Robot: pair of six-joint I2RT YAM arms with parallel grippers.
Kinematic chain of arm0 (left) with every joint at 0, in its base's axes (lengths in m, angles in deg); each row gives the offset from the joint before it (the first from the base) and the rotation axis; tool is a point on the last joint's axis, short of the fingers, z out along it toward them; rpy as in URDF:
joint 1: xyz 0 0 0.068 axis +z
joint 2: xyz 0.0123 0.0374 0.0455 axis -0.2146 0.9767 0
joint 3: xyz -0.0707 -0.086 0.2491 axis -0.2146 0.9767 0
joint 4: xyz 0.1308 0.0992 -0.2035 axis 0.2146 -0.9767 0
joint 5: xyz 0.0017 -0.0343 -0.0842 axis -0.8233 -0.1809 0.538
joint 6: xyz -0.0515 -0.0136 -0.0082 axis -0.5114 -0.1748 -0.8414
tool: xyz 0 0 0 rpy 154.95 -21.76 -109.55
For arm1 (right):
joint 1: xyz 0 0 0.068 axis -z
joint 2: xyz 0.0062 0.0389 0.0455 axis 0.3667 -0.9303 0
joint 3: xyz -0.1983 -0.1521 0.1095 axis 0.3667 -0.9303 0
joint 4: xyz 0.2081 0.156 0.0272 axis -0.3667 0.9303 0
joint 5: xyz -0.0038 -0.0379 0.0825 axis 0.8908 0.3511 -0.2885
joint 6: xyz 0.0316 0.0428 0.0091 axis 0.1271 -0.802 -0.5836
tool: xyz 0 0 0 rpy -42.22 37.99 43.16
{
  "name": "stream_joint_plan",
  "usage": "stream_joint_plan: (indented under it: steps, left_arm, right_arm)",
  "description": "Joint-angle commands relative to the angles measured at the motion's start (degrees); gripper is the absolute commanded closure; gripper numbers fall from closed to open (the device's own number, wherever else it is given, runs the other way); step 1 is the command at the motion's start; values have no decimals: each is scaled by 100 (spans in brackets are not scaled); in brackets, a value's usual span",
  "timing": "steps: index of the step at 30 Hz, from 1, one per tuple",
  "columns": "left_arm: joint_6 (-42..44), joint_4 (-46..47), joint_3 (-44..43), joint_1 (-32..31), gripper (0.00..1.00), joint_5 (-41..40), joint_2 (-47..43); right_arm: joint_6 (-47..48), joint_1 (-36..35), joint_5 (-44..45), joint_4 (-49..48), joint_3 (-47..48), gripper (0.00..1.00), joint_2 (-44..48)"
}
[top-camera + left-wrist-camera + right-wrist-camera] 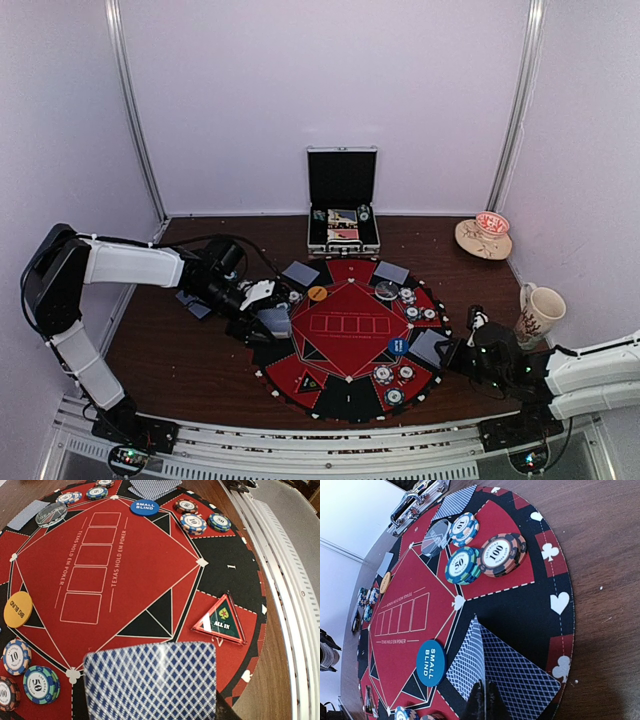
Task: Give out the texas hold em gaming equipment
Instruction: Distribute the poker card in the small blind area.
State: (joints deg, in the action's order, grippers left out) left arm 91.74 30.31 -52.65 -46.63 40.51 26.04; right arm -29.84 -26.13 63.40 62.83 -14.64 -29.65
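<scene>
Plainly, left gripper [268, 310] pinches deck [150, 680] — right gripper [482, 702], card.

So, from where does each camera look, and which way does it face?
Top external: high above and behind the arm bases, looking down on the round poker mat; both arms, left claw and right claw, show.
Left wrist: low at the mat's left edge, facing right across it; the deck it holds shows.
Right wrist: low at the right edge, rolled sideways, facing left towards the metal case; dark fingers pinch the right card.
Shared: both wrist views see the SMALL BLIND disc.
</scene>
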Motion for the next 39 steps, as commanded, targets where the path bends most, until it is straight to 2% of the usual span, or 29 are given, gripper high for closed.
stream_joint_plan:
  steps: [1, 8, 21, 26, 33, 39]
  left_arm:
    - [67, 40, -101, -26, 55, 143, 26]
    - [71, 41, -107, -28, 55, 143, 37]
    - [65, 44, -101, -28, 55, 143, 35]
    - [57, 43, -102, -22, 55, 145, 43]
    - [48, 45, -106, -23, 55, 126, 44]
    - [48, 45, -111, -23, 55, 112, 52]
  right_arm:
    - [115, 35, -55, -124, 110, 96, -214]
    - [194, 34, 108, 256, 233, 77, -99]
    - [273, 35, 623, 1272, 492, 62, 378]
    - [364, 34, 867, 1665, 666, 46, 414]
    - [636, -8, 909, 1837, 1167, 27, 170]
    - [1002, -337, 734, 1302, 1867, 20, -611]
